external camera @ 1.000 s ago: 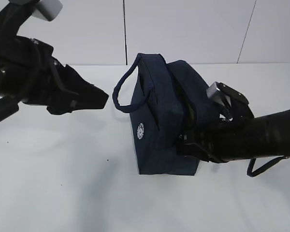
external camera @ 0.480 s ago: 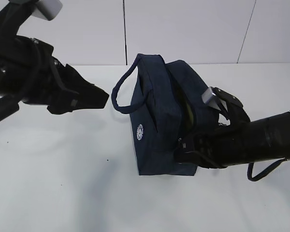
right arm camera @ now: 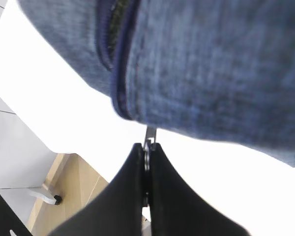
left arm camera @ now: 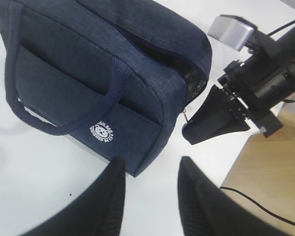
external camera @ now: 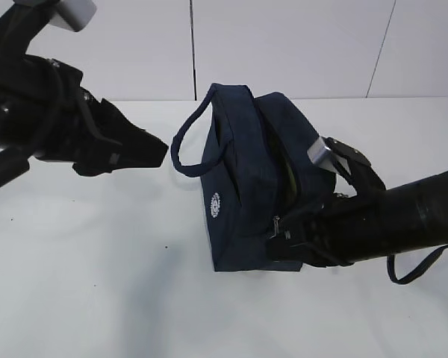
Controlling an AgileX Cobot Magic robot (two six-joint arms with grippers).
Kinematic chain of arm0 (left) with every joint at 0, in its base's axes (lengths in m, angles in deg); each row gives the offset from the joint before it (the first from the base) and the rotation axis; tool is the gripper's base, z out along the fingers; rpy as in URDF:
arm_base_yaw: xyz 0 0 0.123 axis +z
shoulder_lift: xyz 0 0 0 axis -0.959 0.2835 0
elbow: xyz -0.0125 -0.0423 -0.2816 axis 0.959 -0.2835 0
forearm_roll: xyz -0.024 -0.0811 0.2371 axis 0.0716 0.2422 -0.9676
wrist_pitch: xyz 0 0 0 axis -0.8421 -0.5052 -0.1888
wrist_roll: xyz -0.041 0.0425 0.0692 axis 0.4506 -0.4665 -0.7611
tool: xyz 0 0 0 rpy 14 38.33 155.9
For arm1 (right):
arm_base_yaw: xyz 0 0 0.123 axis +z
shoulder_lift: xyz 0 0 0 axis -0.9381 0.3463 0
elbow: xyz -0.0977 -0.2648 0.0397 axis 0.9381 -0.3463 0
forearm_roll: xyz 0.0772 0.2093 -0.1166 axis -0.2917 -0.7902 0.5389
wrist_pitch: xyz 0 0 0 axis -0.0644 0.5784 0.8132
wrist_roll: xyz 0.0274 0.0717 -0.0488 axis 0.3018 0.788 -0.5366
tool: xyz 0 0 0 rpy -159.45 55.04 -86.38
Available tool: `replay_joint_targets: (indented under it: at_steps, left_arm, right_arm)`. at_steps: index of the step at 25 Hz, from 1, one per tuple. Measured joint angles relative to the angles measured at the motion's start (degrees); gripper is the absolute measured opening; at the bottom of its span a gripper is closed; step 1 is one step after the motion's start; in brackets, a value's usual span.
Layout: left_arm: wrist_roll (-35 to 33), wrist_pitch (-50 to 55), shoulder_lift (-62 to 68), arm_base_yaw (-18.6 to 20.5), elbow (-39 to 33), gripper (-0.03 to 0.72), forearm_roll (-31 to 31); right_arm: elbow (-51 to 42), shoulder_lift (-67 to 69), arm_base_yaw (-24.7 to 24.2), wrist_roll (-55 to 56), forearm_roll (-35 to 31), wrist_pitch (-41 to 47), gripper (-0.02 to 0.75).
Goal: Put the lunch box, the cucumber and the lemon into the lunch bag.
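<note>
The dark navy lunch bag (external camera: pixel 243 186) stands mid-table with its handles up and its white logo (external camera: pixel 216 204) facing front. My right gripper (external camera: pixel 278 233) is at the bag's right front corner, shut on the metal zipper pull (right arm camera: pixel 150 132); its tips (right arm camera: pixel 146 145) pinch the tab just below the zipper's end. A pale green sliver (external camera: pixel 293 179) shows through the zipper gap. The lunch box, cucumber and lemon are otherwise hidden. My left gripper (external camera: pixel 161 149) hangs open and empty left of the bag; the left wrist view shows the right one above the table near the bag's corner (left arm camera: pixel 137 169).
The white table (external camera: pixel 97 283) spreads around the bag. In the left wrist view the table's edge and a wooden floor (left arm camera: pixel 275 167) lie at the right, with a black cable (left arm camera: pixel 255 206) on it. A white wall (external camera: pixel 299 45) stands behind.
My right gripper has moved toward the front along the bag's end with the zipper pull in it. The bag has shifted slightly left. The left arm has not moved.
</note>
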Motion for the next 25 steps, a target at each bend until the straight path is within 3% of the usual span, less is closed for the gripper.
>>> replay_joint_targets:
  at_steps: [25]
  left_arm:
    - [0.00, -0.13, 0.00, 0.00, 0.00, 0.241, 0.00]
  right_arm:
    - [0.00, -9.17, 0.00, 2.31, 3.60, 1.73, 0.000]
